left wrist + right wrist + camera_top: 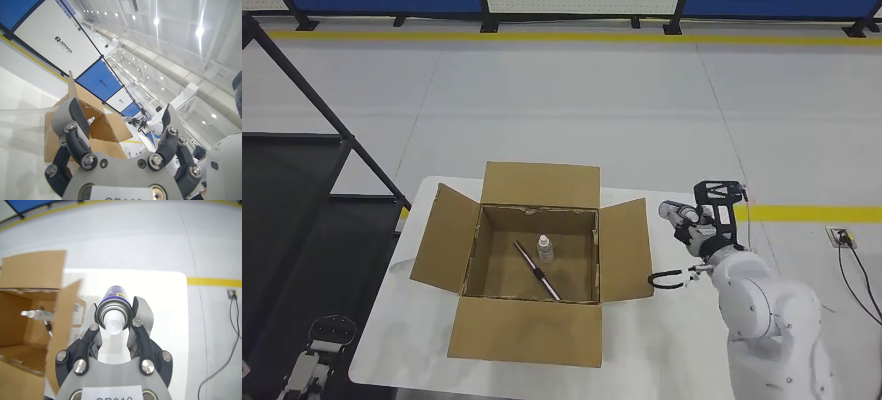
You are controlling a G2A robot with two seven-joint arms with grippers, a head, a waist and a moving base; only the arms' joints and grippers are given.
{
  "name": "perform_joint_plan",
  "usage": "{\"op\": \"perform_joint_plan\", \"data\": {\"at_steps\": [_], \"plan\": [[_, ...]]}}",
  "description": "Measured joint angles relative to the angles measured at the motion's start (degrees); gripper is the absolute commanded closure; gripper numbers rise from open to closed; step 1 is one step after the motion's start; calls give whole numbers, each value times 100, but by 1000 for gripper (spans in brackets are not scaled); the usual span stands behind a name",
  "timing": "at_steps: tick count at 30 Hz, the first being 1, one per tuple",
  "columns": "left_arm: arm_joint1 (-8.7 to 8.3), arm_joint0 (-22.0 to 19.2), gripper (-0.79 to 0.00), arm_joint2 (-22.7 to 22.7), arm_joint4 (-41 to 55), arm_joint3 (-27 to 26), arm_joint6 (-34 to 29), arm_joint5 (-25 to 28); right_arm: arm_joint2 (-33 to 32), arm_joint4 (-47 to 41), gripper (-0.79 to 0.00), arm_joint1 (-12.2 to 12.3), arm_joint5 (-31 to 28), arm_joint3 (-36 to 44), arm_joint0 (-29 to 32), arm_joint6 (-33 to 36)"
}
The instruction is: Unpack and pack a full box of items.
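Brown box (540, 186); purple can (115, 294)

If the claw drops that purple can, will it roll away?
Probably, if it lands on its side: the spray can is round and smooth. Its metal body looks stiff, so the right claw likely won't dent it.

Bright, even overhead light, ceiling lamps (199, 31) flaring, soft shadows

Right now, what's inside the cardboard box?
A small white bottle and a thin dark stick sit on the box floor; the strip behind its near wall is hidden.
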State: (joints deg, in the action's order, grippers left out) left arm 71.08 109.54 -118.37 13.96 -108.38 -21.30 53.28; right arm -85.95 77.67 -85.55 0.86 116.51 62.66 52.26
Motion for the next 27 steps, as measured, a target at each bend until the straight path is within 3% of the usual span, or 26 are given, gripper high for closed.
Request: {"op": "perform_joint_plan", "data": {"at_steps": [2,5,8,11,17,27], "plan": [[0,0,-785,0,0,0,0,0,368,85,0,-1,-190,597,379,-416],[0,0,-785,0,0,0,0,0,965,208,0,13,-681,864,676,-673],[0,0,-785,0,0,0,0,0,1545,355,0,18,-1199,506,444,-25],[0,0,-785,0,0,0,0,0,2029,268,0,-33,-1327,-133,-92,757],[0,0,-785,0,0,0,0,0,2808,120,0,-227,-855,-1739,-1322,1687],[0,0,-785,0,0,0,0,0,3862,114,0,-704,224,-4161,-2997,2198]]}}
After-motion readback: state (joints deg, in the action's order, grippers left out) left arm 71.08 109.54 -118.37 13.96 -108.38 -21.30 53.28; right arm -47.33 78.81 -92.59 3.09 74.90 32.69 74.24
